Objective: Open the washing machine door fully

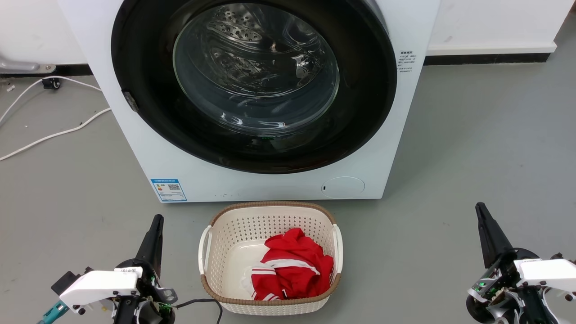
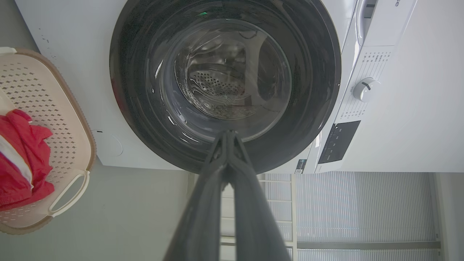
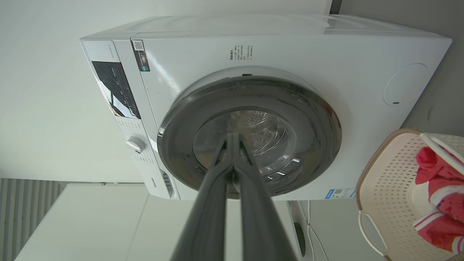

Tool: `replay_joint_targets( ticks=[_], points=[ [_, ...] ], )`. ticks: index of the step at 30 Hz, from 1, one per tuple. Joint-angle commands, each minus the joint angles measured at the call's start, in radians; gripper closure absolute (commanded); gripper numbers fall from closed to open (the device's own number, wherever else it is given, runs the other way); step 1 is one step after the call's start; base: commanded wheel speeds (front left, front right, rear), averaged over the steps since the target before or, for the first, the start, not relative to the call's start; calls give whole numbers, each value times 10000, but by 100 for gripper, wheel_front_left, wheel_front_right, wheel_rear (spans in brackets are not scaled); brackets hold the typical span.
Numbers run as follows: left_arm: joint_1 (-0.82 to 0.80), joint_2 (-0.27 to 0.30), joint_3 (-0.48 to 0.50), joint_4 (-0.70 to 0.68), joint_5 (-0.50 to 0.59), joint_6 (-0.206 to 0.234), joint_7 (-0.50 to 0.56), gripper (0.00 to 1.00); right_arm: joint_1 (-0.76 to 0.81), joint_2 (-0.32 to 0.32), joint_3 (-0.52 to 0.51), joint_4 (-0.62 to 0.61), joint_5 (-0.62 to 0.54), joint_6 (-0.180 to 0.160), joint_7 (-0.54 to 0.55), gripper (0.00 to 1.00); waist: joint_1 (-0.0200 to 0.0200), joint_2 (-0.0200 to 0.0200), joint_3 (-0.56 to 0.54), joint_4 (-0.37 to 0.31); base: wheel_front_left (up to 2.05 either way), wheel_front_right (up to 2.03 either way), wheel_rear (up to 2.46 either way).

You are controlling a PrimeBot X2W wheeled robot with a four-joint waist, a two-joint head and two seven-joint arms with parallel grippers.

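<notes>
Cable: a white cable trails over the floor left of the machine. The wheels could snag it if the base rolls that way.
Left gripper: low at the left and well apart from the machine. Its fingers are pressed together with nothing between them.
Washing machine: it stands square ahead, with its white front facing the robot.
Washing machine door: it lies against the front, shut or at most barely ajar. A small grey fitting on its left edge looks like the hinge, so it probably opens from the right edge.
Risk at the door: pulling on the hinge side would only strain it. The black ring is glossy, so closed fingertips could skid off and let the door drop back. Letting go early would leave it half open.
Drum: it shows through the glass. No laundry can be made out inside, though reflections blur it.
Basket: a cream perforated basket just in front of the machine, below the door. It holds a crumpled red garment with white stripes, and its left half is bare.
Risk at the basket: an arm reaching low could knock or shove it.
Right gripper: low at the right, clear of everything. Its fingers are closed on nothing.
</notes>
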Motion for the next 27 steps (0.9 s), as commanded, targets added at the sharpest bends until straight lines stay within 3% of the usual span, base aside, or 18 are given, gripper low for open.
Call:
replay_joint_targets(
  ticks=[1,5,6,20,27],
  points=[
    [-98,-11,31,10,1,-28,60,100,-142,25,-26,14,-52,4,33,100,0,0,0,0,0,0,0],
    [-99,-14,35,11,7,-28,60,100,-143,31,-32,15,-63,4,41,100,0,0,0,0,0,0,0],
    [-99,-14,35,11,9,-28,45,0,-144,32,-35,16,-66,4,43,0,0,0,0,0,0,0,0],
    [130,-39,-258,-382,810,0,-557,0,295,54,123,-401,-797,1,-566,0,0,0,-14,-11,0,0,0],
    [137,-40,-270,-873,2459,-2,-871,0,374,65,209,-959,-2694,2,-870,0,0,0,-39,-18,0,0,0]
  ],
)
